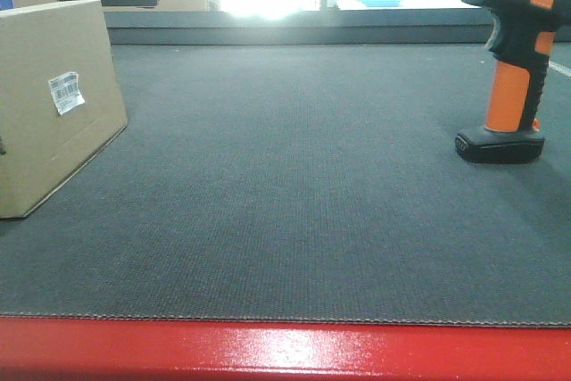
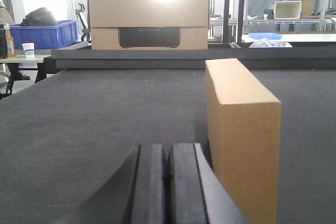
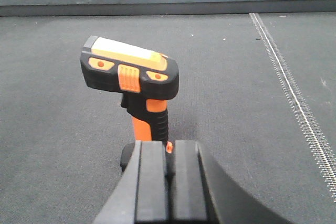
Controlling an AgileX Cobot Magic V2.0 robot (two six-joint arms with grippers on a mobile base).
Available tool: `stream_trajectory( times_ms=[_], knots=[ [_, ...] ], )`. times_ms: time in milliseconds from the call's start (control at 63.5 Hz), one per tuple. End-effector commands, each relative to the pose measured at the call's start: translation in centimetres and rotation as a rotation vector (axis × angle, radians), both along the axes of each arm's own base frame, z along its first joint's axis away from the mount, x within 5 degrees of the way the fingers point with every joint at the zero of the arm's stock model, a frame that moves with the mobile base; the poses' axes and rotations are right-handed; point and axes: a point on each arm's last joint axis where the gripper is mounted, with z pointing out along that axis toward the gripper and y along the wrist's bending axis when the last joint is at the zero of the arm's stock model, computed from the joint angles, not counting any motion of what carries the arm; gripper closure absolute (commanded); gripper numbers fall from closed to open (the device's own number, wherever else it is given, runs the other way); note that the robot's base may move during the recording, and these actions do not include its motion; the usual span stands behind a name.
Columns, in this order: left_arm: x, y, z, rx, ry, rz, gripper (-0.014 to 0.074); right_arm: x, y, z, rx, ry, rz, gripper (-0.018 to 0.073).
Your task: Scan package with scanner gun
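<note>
Scanner gun (image 3: 131, 82) stands upright on its base just ahead of my right gripper (image 3: 168, 182), pads together, nothing held; I'd open wide, close on orange handle (image 3: 149, 124) w/o tipping it. Left gripper (image 2: 168, 182) also closed, empty, package (image 2: 241, 129) just beside. Barcode label (image 1: 65, 93) faces across mat (image 1: 294, 176) twd gun

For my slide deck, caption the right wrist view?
Closed right gripper poised behind the upright orange-and-black scanner gun standing on the dark mat.
</note>
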Motion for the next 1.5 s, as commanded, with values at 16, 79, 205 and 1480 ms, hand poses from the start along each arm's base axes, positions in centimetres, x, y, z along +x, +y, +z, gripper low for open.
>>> stream_trajectory(
  times_ms=[16, 79, 205, 1480],
  knots=[
    [-0.1, 0.0, 0.3, -0.005, -0.031, -0.001, 0.0707, 0.0, -0.1, 0.2, -0.001, -0.027, -0.013, 0.0712],
    [-0.1, 0.0, 0.3, -0.005, -0.031, -0.001, 0.0707, -0.1, -0.1, 0.1, -0.010, -0.026, -0.011, 0.0712],
    [-0.1, 0.0, 0.3, -0.005, -0.031, -0.001, 0.0707, -1.8, -0.1, -0.5, -0.050, -0.077, -0.015, 0.0712],
    [-0.1, 0.0, 0.3, -0.005, -0.031, -0.001, 0.0707, -6.8, -0.3, -8.0, -0.119, -0.190, -0.084, 0.0712]
  ],
)
